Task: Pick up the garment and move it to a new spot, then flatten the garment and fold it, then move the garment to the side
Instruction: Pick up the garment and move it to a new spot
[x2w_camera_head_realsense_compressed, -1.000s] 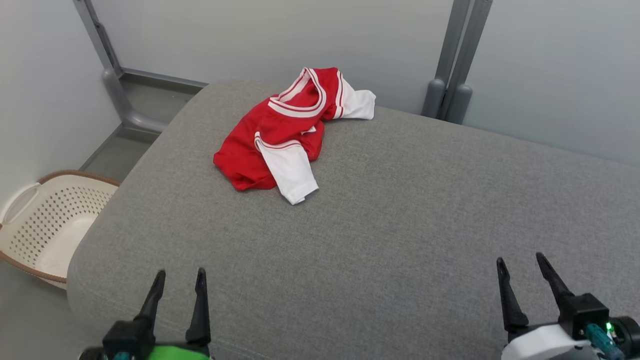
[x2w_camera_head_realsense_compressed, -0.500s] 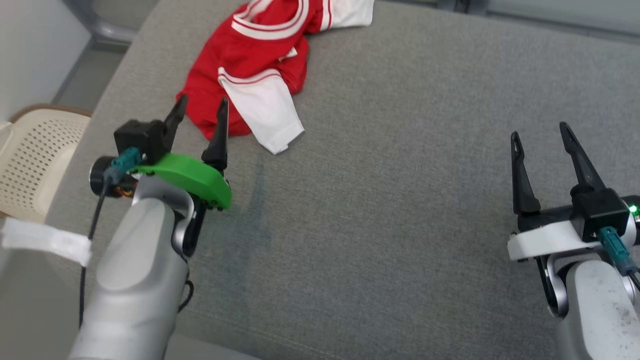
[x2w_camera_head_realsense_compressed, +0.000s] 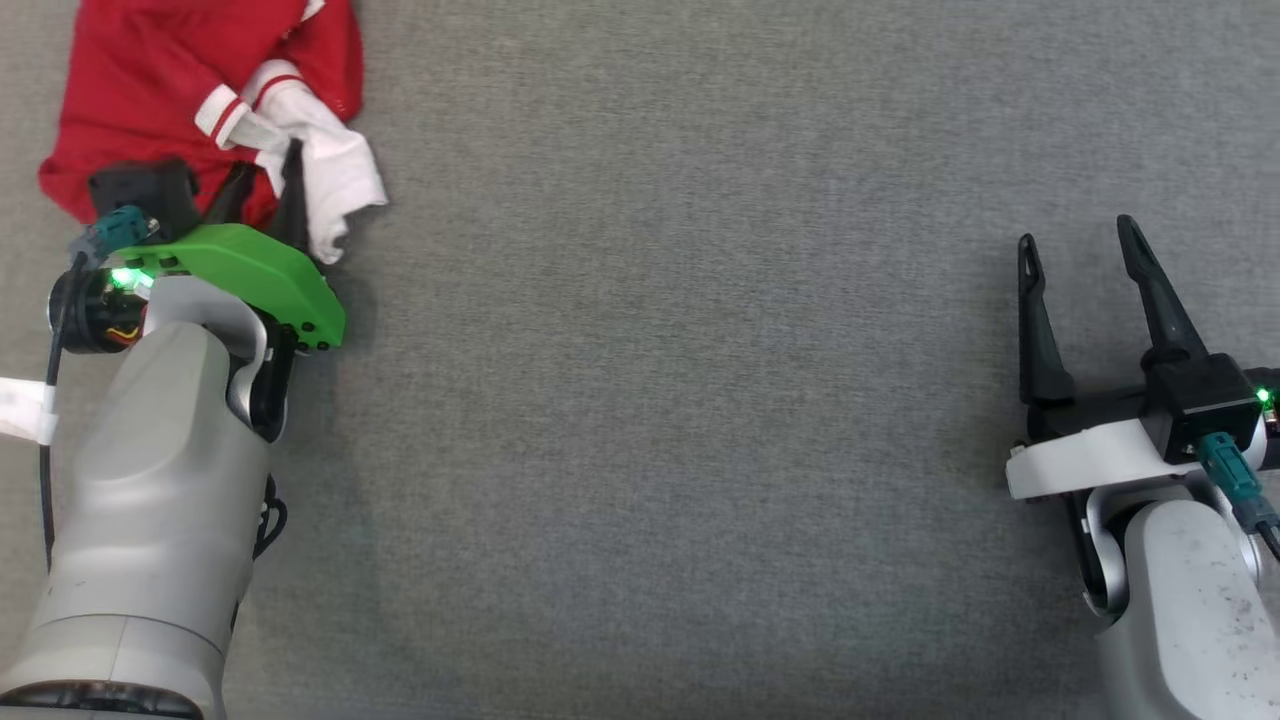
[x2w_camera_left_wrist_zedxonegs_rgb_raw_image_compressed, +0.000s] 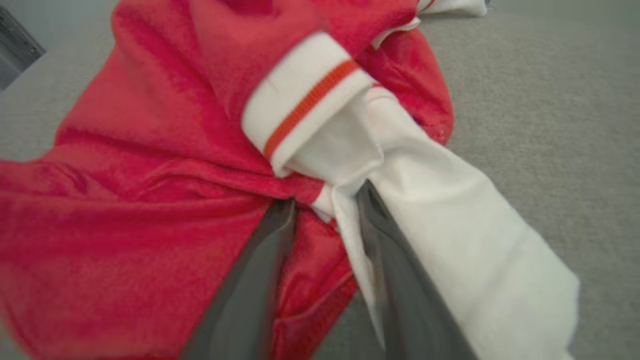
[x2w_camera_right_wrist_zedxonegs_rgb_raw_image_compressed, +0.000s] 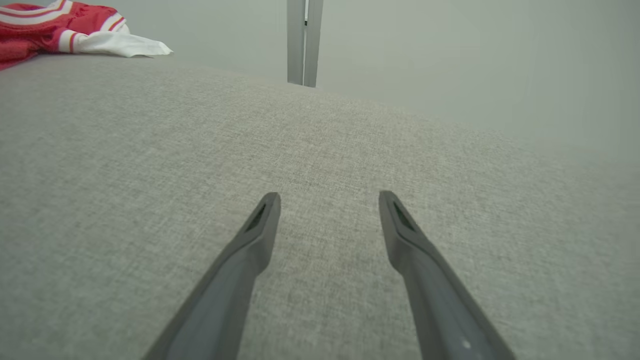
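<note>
Plain walls (x2w_camera_right_wrist_zedxonegs_rgb_raw_image_compressed: 450, 60), metal posts (x2w_camera_right_wrist_zedxonegs_rgb_raw_image_compressed: 304, 40) and grey padded platform (x2w_camera_head_realsense_compressed: 700, 400) suggest a lab.

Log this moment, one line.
phase: grasp | left end effector: straddling garment, grip unconfirmed | right end effector: open over cushion

Open room mid & right on cushion (x2w_camera_head_realsense_compressed: 700, 400); garment (x2w_camera_head_realsense_compressed: 130, 90) blocks far left.

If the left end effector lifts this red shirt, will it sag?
Probably sags: the red shirt lies crumpled in soft folds. Likely light: the fabric looks thin. The white sleeve beside the left end effector may dangle loose.
</note>
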